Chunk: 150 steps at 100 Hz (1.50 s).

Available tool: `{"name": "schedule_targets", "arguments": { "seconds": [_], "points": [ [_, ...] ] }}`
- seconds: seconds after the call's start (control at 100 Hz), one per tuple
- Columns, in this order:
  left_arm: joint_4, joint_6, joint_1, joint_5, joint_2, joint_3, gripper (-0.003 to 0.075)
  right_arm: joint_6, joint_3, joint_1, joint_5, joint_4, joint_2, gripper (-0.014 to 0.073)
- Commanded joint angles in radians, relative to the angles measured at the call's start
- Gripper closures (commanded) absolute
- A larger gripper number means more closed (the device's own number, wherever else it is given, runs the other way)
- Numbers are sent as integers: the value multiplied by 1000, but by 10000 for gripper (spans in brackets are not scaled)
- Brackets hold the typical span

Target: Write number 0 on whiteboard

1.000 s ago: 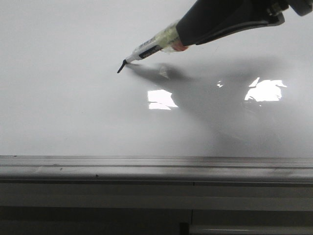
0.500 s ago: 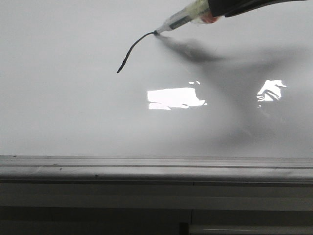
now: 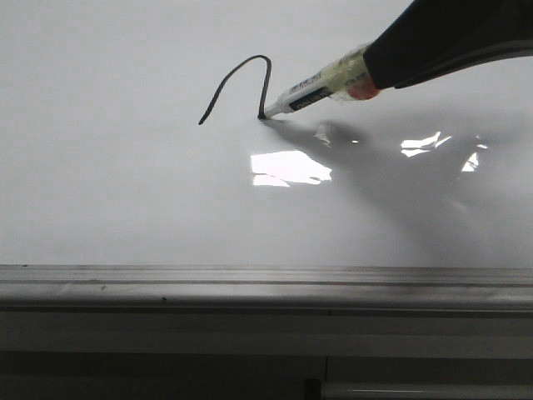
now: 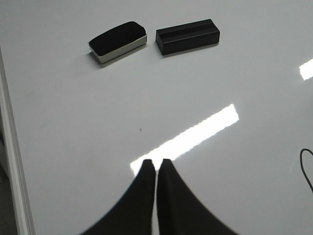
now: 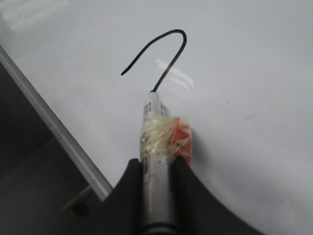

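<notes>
The whiteboard (image 3: 125, 200) is a glossy pale board with a grey metal rail (image 3: 250, 287) along its near edge. On it is a thin black stroke (image 3: 241, 71), an open hook shape, also seen in the right wrist view (image 5: 166, 41). My right gripper (image 5: 157, 164) is shut on a marker (image 3: 312, 87) wrapped in clear and orange tape (image 5: 168, 137); its tip touches the board at the stroke's end (image 3: 263, 116). My left gripper (image 4: 155, 164) is shut and empty above the board, apart from the stroke.
A black-and-white eraser (image 4: 118, 41) and a black block (image 4: 188, 35) lie on the board in the left wrist view. Bright glare patches (image 3: 290, 167) lie near the stroke. The board's rail (image 5: 58, 132) also shows in the right wrist view.
The marker drew the stroke up from its lower-left start, curved over at the top and came down on the right side. The right arm moved with it.
</notes>
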Motion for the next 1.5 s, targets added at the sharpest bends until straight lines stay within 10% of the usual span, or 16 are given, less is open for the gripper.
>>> {"name": "schedule_targets", "arguments": {
  "seconds": [0.0,0.8,1.13,1.401,1.491],
  "points": [
    [35,-15,-6,-44,13,-24,740,-2,-12,-9,-29,-1,22,662],
    [39,-15,-6,-44,13,-24,740,-31,-91,90,-148,7,91,662],
    [28,-11,-6,-46,17,-22,736,-73,-102,90,25,22,-3,662],
    [-49,30,-8,-289,101,62,293,-73,-102,90,247,83,-61,662],
    [-49,30,-8,-350,152,84,270,-73,-103,90,266,97,-59,662]
  ]
}}
